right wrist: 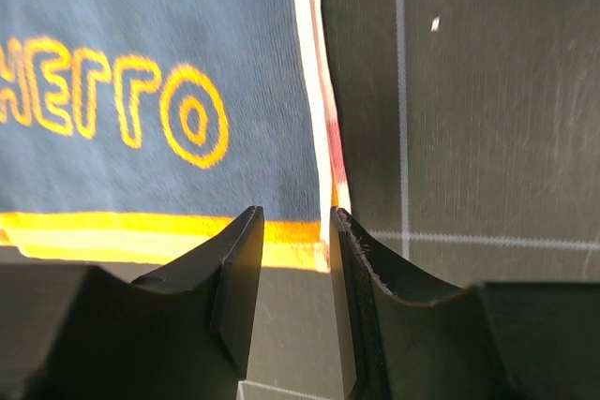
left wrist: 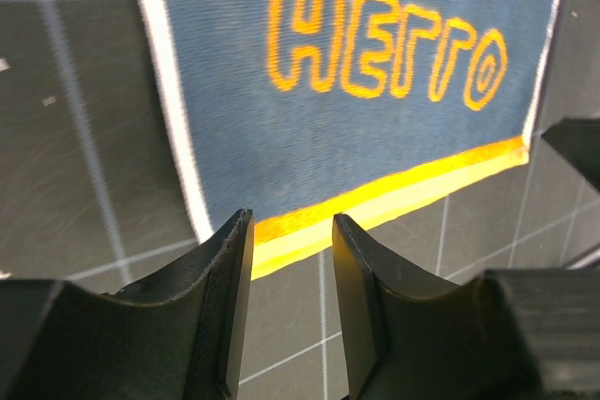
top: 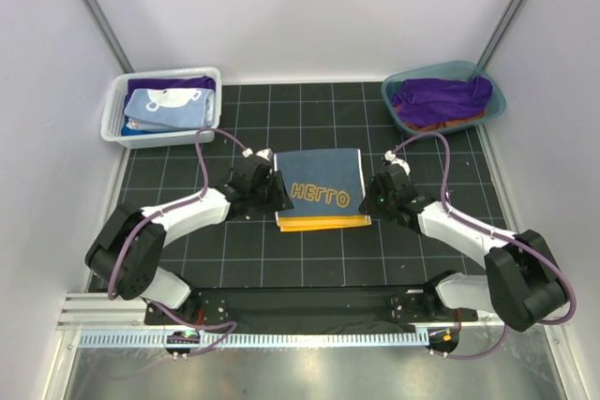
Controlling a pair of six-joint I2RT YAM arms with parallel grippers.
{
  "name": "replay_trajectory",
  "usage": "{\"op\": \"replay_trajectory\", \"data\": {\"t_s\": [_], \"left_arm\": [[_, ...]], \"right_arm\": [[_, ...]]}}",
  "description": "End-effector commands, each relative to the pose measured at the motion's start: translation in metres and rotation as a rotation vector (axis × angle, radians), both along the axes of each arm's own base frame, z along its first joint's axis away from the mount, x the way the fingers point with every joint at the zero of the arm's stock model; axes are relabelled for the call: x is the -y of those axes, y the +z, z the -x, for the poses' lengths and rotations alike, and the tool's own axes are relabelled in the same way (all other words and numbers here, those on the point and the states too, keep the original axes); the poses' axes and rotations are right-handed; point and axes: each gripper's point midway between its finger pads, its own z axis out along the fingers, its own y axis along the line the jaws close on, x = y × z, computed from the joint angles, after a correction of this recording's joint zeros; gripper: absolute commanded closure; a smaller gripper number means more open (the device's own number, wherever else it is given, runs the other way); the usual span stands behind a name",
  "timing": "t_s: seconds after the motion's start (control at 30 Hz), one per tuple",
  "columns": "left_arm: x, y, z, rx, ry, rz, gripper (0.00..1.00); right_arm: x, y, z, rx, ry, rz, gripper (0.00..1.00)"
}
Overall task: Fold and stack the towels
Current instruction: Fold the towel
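Two robot arms reach in from the near edge of a black gridded desk [top: 244,243], one on each side of a folded towel [top: 321,189] that lies flat in the middle. The towel is navy on top with orange outlined letters, and yellow-orange layers show along its near edge.

The left hand [left wrist: 292,231] sits low at the towel's near left corner. Its fingers are parted and hold nothing, and the yellow edge shows through the gap. The right hand [right wrist: 296,222] sits at the near right corner, also parted and empty, with the towel's white side hem visible between its fingers.

At the back left stands a white mesh basket [top: 159,136]. It holds a light blue towel [top: 169,105] with white print, and a deep purple towel [top: 194,82] shows behind that. At the back right, a teal tub [top: 392,93] holds a crumpled purple towel [top: 445,98].
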Motion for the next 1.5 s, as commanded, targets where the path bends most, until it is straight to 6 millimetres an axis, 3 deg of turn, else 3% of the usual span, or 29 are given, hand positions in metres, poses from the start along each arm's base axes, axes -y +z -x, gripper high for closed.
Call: {"op": "replay_trajectory", "data": {"t_s": [0.0, 0.27, 0.63, 1.03, 1.23, 1.47], "left_arm": [[-0.016, 0.005, 0.0, 0.007, 0.077, -0.047, 0.57], [-0.021, -0.006, 0.012, -0.043, 0.086, -0.056, 0.53], [-0.016, -0.018, 0.015, -0.071, 0.072, -0.065, 0.52], [-0.014, -0.022, 0.018, -0.078, 0.064, -0.067, 0.65], [-0.023, -0.024, 0.02, -0.08, 0.078, -0.101, 0.56], [-0.022, -0.026, 0.022, -0.086, 0.072, -0.102, 0.57]], "right_arm": [[0.005, -0.004, 0.003, 0.01, -0.04, 0.031, 0.6], [0.009, -0.019, 0.012, -0.022, -0.053, 0.063, 0.62], [0.004, -0.017, 0.011, -0.02, -0.045, 0.075, 0.65], [0.001, -0.015, 0.015, -0.016, -0.039, 0.09, 0.65], [0.005, -0.011, 0.017, -0.009, -0.044, 0.118, 0.65], [0.003, -0.009, 0.019, -0.006, -0.038, 0.131, 0.65]]}}
